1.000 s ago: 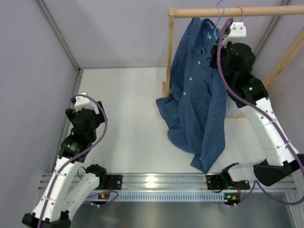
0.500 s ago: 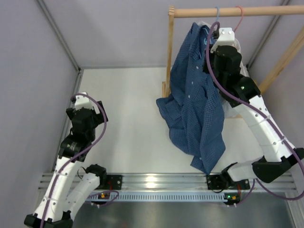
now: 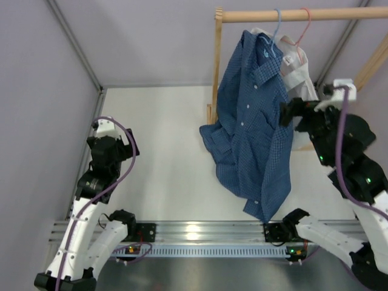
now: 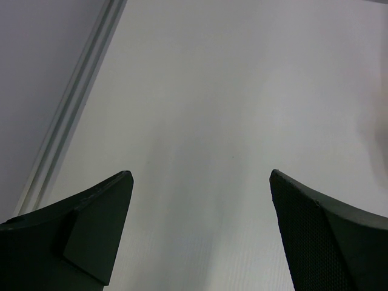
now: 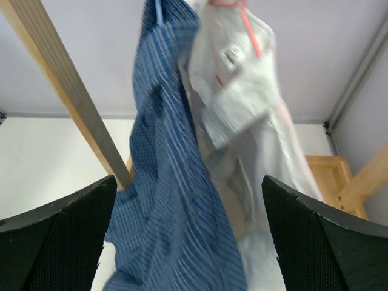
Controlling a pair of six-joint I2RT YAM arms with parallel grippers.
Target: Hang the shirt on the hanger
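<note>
While the white table (image 3: 163,151) took up most of the top view, nothing lay on its bare middle. Wooden rack (image 3: 291,15) stood at the far right: horizontal rail on top, upright post at its left end.

Blue checked shirt (image 3: 251,121) hung from the rail just right of the post, collar up at the rail, front with white buttons facing the camera, tail and one sleeve hanging low. Could not tell if the hem touched the table. White shirt (image 3: 297,60) hung right behind and beside it, mostly covered by the blue one; wrist view showed the two fabrics touching.

Right arm was raised at the right, its right gripper (image 3: 286,113) just beside the blue shirt's right edge. Wrist view: fingers (image 5: 66,242) spread wide, nothing between them, cloth ahead of them and not clamped.

Left arm sat folded at the left, well apart from the rack. Left gripper (image 4: 200,230) pointed at bare table, fingers wide apart, holding nothing.

Light blue wire hanger (image 3: 277,27) had its hook over the rail, the rest hidden inside the blue shirt's collar. Pink wire hanger (image 3: 305,24) was hooked on just to its right, carrying the white shirt.
</note>
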